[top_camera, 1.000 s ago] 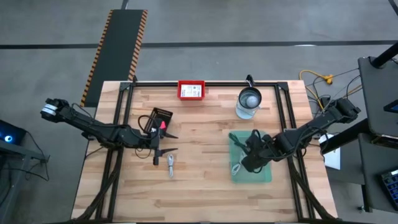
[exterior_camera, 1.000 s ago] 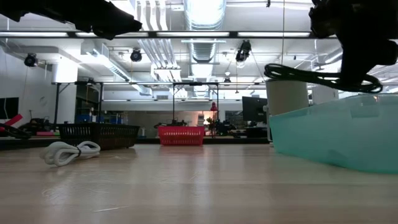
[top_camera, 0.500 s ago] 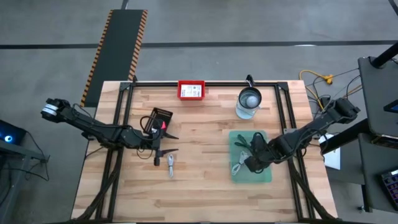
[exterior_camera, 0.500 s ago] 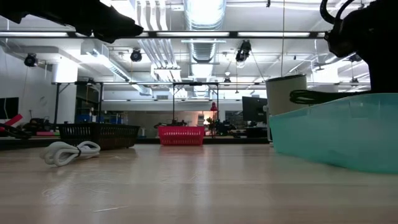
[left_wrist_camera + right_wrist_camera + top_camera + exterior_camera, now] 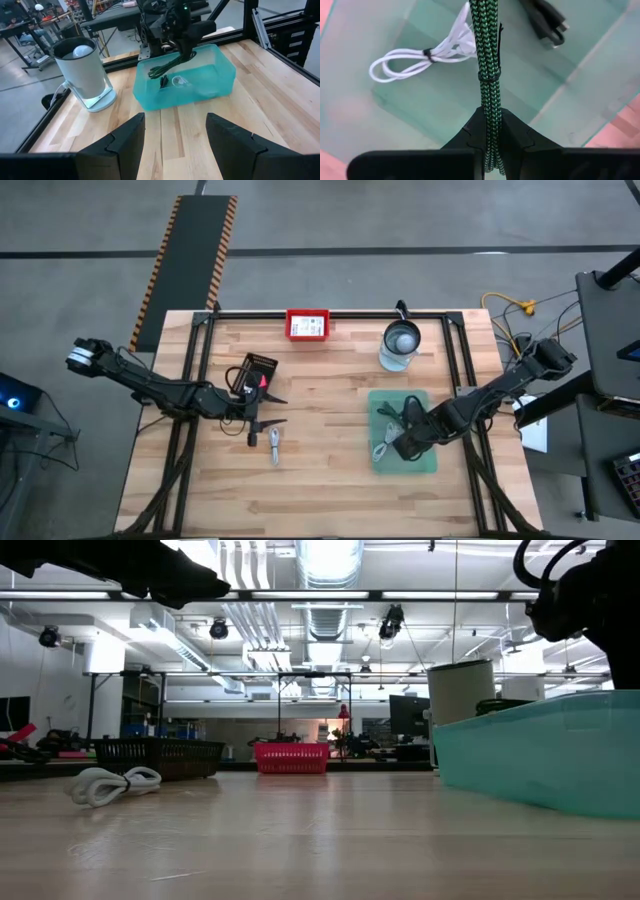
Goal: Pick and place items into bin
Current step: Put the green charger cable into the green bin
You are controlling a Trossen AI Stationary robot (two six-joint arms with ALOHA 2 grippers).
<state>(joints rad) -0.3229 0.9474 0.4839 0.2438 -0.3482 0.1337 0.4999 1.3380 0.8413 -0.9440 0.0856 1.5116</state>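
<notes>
Over the teal bin (image 5: 425, 463), right gripper (image 5: 400, 446) fingers pinching green braided cable (image 5: 487, 60)

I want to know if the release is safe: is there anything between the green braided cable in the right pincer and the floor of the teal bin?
Nothing solid blocks it. The right pincer, shut on the green braided cable, hangs over the teal bin. A white coiled cable already lies on the bin floor, so it may land partly on that.
</notes>
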